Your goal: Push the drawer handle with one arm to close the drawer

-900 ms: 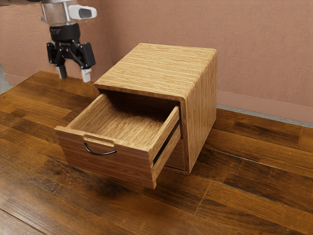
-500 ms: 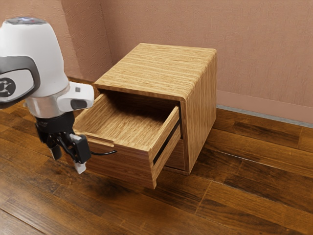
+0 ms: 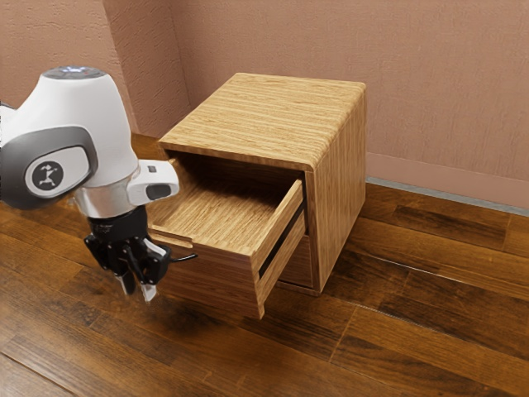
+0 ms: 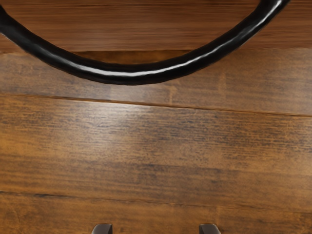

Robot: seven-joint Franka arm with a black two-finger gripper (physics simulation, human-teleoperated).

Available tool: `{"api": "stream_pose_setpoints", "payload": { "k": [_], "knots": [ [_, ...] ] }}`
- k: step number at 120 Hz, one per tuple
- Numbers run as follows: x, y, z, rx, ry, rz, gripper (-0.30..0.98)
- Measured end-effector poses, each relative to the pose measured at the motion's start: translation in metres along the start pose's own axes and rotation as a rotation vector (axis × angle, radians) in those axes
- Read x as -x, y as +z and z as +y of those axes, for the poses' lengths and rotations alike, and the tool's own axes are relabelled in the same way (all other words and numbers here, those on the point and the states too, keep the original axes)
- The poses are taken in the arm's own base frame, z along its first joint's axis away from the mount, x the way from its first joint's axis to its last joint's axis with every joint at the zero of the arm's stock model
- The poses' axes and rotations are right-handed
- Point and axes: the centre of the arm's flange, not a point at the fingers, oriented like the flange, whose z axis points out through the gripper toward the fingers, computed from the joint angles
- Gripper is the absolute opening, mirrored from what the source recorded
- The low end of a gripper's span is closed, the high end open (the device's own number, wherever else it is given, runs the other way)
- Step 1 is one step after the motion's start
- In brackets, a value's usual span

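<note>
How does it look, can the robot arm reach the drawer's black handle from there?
Probably yes: the gripper hangs low just before the drawer front, close to the curved black handle, with nothing visible in the way.

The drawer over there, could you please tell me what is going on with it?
A robot arm is there to push it closed. Its gripper, fingers apart, is low in front of the drawer, by the black handle. The drawer is still sticking well out of the wooden cabinet.
</note>
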Motion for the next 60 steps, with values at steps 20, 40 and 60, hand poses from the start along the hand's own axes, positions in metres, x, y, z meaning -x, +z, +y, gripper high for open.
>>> {"api": "stream_pose_setpoints", "payload": {
  "k": [20, 40, 60],
  "knots": [
    [-0.023, 0.004, -0.007, -0.02, -0.038, 0.002, 0.06],
    [-0.05, 0.007, -0.006, -0.013, -0.063, -0.005, 0.01],
    [-0.079, 0.0, -0.011, -0.014, -0.088, 0.009, -0.01]
  ]
}}
